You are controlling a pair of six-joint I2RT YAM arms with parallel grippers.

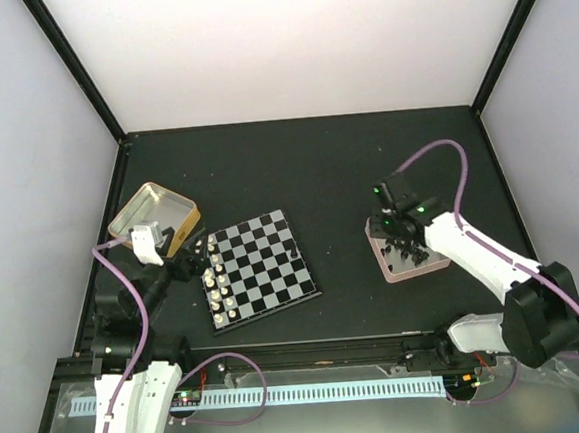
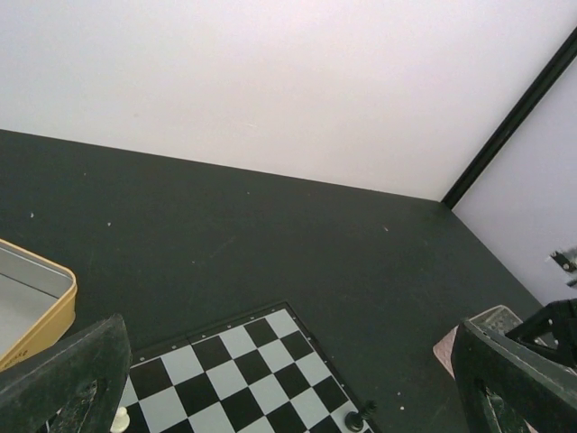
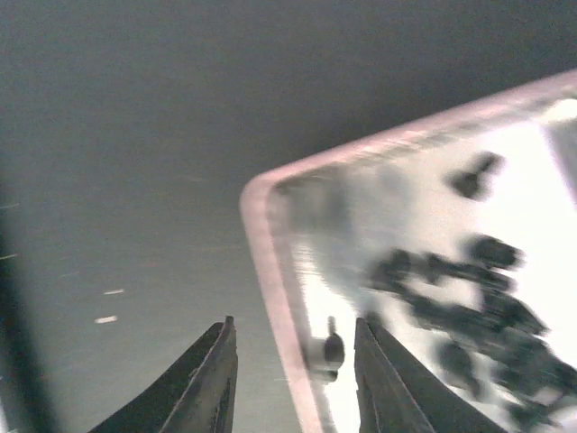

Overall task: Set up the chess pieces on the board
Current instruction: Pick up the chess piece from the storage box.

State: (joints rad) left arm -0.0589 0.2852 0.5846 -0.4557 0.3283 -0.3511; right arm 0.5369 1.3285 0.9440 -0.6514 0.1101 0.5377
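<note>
The board (image 1: 264, 269) lies left of centre, with cream-white chess pieces (image 1: 214, 279) lined along its left side and one black piece (image 1: 288, 229) midway along its right edge. My left gripper (image 1: 191, 262) hovers at the board's left edge. In the left wrist view it (image 2: 288, 397) is wide open and empty above the board (image 2: 243, 370). My right gripper (image 3: 296, 347) is open, its fingers astride the rim of the pink-rimmed tin (image 3: 270, 262). A small black piece (image 3: 329, 350) lies between them just inside the rim, ungripped. More black pieces (image 3: 469, 298) are heaped in the tin.
A gold square tin (image 1: 152, 217) sits just behind my left gripper, at the board's far left. The pink-rimmed tin (image 1: 421, 268) stands right of the board. Black frame posts and pale walls bound the dark table on the left, right and far sides.
</note>
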